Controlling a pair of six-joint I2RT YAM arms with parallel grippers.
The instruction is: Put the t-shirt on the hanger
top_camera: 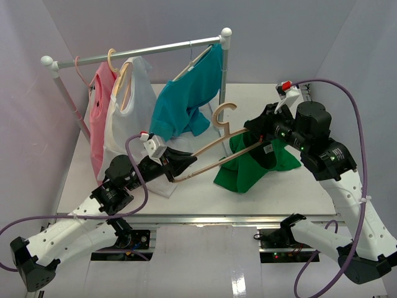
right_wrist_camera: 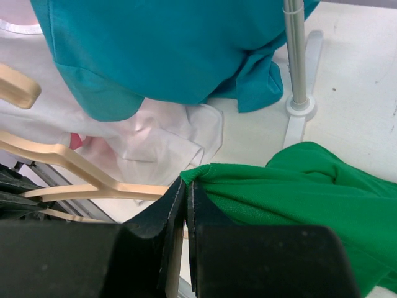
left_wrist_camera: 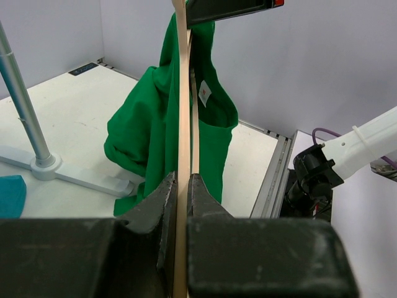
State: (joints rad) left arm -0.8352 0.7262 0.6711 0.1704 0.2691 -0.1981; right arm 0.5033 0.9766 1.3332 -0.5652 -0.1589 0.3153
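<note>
T-shirt (top_camera: 251, 169), bright green, bunched and draped over the right-hand end of the hanger (top_camera: 208, 154), right of the middle of the tabletop (top_camera: 186, 194). Lower folds sagging close to that surface; touching or just clear of it, impossible to tell. White label (left_wrist_camera: 205, 93) showing inside the cloth in the left wrist view, just beside the wood. Pinched at an upper edge by the right gripper (right_wrist_camera: 185, 188), fingers drawn nearly together on a fold of green with only a sliver of gap between them, raised above the tabletop. Hanger pale beige, held off the tabletop and tilted, low at the left end and rising toward the right, thick rounded hook pointing up and back toward the rack (top_camera: 136, 51). Clamped at its low left end by the left gripper (left_wrist_camera: 182, 183), fingers pressed narrow against both flat sides of the wood, seen edge-on from that wrist and running straight ahead into the green cloth. Behind, on the rack's rail, a teal-blue shirt (top_camera: 186, 99), a white shirt (top_camera: 135, 105) and a pink shirt (top_camera: 99, 121), all hanging well apart from the green one.
</note>
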